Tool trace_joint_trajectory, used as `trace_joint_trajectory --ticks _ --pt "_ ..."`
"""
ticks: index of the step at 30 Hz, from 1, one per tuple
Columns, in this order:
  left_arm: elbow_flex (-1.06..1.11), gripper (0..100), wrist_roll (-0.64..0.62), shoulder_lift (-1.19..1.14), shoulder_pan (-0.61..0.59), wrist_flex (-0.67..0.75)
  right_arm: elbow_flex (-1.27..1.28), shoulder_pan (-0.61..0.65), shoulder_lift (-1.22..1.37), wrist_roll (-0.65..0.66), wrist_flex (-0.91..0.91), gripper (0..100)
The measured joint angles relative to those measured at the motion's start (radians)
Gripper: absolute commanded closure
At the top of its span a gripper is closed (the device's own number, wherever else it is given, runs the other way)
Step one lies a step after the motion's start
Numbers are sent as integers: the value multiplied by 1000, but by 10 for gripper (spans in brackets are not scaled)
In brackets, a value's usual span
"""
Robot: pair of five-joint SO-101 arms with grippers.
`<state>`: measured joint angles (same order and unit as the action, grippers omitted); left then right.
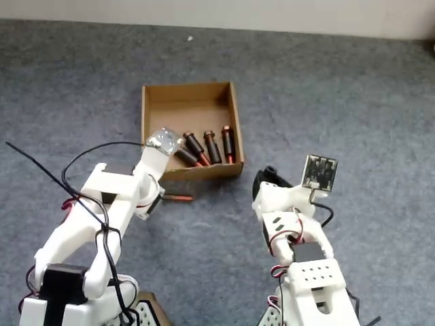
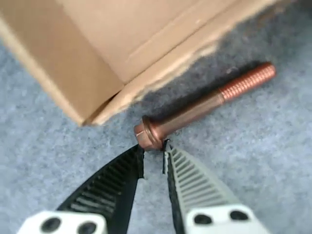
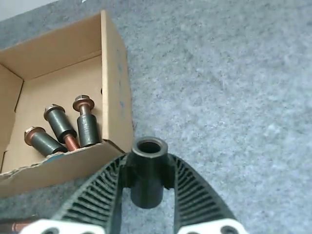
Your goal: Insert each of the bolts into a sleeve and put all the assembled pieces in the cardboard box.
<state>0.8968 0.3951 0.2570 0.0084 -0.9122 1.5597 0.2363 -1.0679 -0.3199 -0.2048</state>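
A copper bolt lies on the grey carpet just outside the near wall of the cardboard box. My left gripper is low at the bolt's head, its fingers closed to a narrow gap with nothing in it. A black sleeve stands upright, hole up, in my right gripper, which is shut on it to the right of the box. Several assembled pieces lie along the box's near wall.
Open carpet spreads to the right of the box and between the two arms. Black cables loop off the left arm. A brown object sits at the near edge by the left arm's base.
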Motion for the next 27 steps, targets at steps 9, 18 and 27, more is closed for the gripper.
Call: trace_joint_trajectory --ticks 9,18,27 --pt "0 911 249 235 0 -35 0 0 0 0 0 994" --pt "6 787 -3 235 0 -74 0 0 0 0 0 994" --pt "12 796 -167 83 -18 -2 0 0 0 0 0 994"
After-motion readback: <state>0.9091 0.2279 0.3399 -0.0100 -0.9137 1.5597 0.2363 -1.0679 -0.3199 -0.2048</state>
